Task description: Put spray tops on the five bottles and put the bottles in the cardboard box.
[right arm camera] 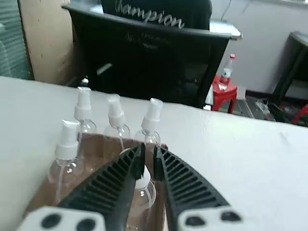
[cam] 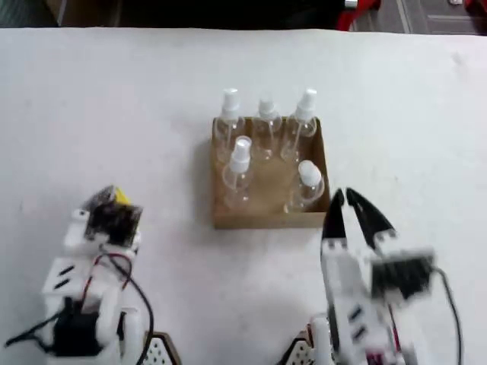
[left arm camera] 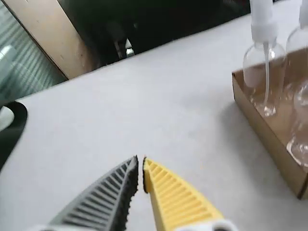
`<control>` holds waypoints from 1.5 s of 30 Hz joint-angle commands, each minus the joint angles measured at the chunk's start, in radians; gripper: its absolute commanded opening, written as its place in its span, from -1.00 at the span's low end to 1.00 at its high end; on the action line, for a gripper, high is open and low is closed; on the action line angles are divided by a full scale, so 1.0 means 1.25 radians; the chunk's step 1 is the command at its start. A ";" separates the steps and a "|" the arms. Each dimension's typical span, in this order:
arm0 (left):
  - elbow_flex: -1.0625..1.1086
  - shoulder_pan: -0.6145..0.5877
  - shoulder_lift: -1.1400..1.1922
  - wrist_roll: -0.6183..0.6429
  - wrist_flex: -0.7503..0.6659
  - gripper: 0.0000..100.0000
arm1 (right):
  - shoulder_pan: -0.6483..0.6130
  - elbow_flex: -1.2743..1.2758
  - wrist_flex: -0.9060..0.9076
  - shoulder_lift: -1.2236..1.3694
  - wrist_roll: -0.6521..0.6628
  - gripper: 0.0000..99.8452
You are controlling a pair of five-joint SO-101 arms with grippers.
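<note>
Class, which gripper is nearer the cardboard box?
Right. The right gripper is at the near right corner of the cardboard box; the left gripper is off to its left, well apart.

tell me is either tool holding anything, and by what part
Nothing is held. The left tool is shut and empty; the right tool is open by the box, also empty.

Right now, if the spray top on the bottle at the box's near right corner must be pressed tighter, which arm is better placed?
Right. The right gripper hangs just beside that bottle, at the cardboard box corner; the left gripper is shut and well off to the box's other side.
</note>
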 commanded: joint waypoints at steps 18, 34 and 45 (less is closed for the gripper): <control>0.245 0.004 -0.001 0.155 0.012 -0.95 | 0.212 0.566 -0.233 -0.003 0.001 -0.96; 0.245 0.010 -0.001 0.160 0.158 -0.95 | 0.251 0.567 -0.053 -0.001 0.000 -0.96; 0.245 0.010 -0.001 0.160 0.158 -0.95 | 0.128 0.567 0.088 -0.002 0.005 -0.97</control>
